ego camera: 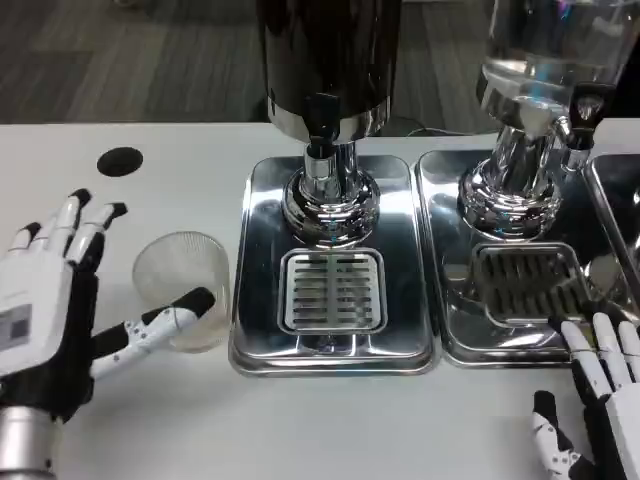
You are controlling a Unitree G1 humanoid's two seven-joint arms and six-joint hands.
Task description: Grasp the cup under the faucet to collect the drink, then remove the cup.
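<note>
A clear plastic cup (182,290) stands upright on the white table, just left of the middle steel drip tray (262,340). My left hand (60,300) is beside it on the left, fingers spread; its thumb reaches across the cup's near side in view but is still clear of the wall, and nothing grips the cup. The dark dispenser's faucet (320,125) hangs above the tray's grate (332,290), with no cup below it. My right hand (595,400) rests low at the bottom right, fingers apart, holding nothing.
A second dispenser with a clear tank (550,50) stands on the right-hand tray (455,345). A black round hole (120,161) marks the table at the far left. Another steel tray edge (615,200) shows at the right border.
</note>
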